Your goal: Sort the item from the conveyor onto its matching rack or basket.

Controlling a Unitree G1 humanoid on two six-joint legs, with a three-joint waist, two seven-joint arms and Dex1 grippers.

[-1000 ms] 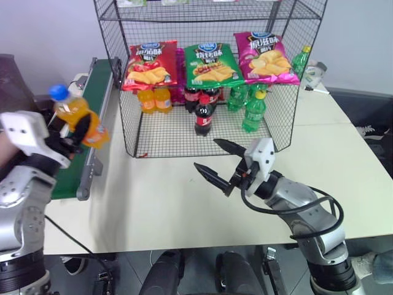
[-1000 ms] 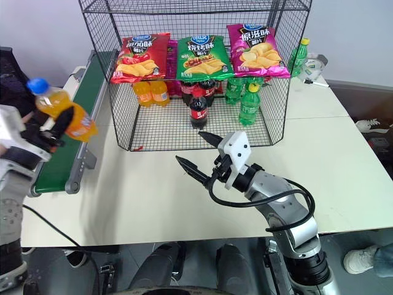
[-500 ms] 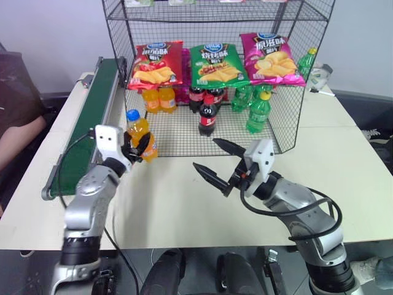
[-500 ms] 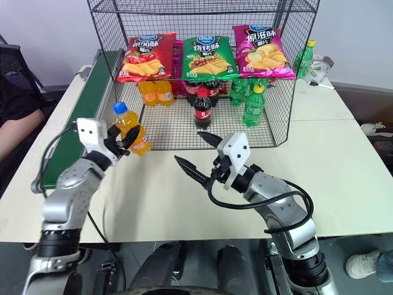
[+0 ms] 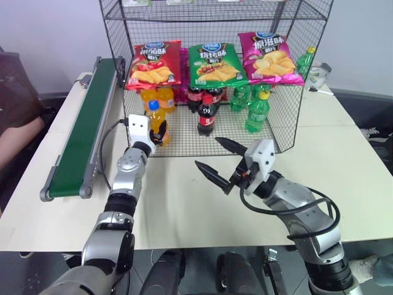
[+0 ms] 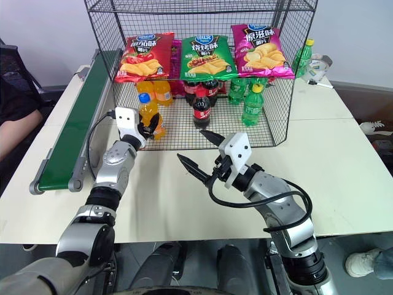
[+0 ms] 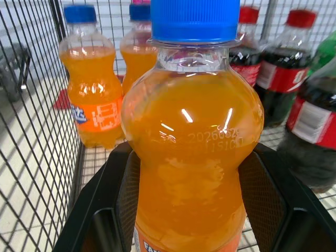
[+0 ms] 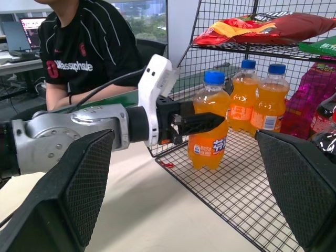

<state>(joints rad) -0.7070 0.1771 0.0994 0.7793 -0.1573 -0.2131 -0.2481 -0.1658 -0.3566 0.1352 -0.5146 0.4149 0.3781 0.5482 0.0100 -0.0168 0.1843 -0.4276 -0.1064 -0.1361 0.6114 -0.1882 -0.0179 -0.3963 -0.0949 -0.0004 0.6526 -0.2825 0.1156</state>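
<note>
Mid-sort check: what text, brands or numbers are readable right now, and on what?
"2026...": stamped on the held orange soda bottle; the later digits are unclear.
"Wassup...": on the person's black shirt; the ending is blurred.
Chip bags: Chinese print, "原滋味" on the pink one, "烧烤味" on the green one.
Racked orange bottles: labels too blurred to read.

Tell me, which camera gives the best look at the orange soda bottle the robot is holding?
The right wrist view: it shows the whole orange soda bottle upright in the left gripper, at the wire rack. The left wrist view shows cap and body close up; the head views show it small.
</note>
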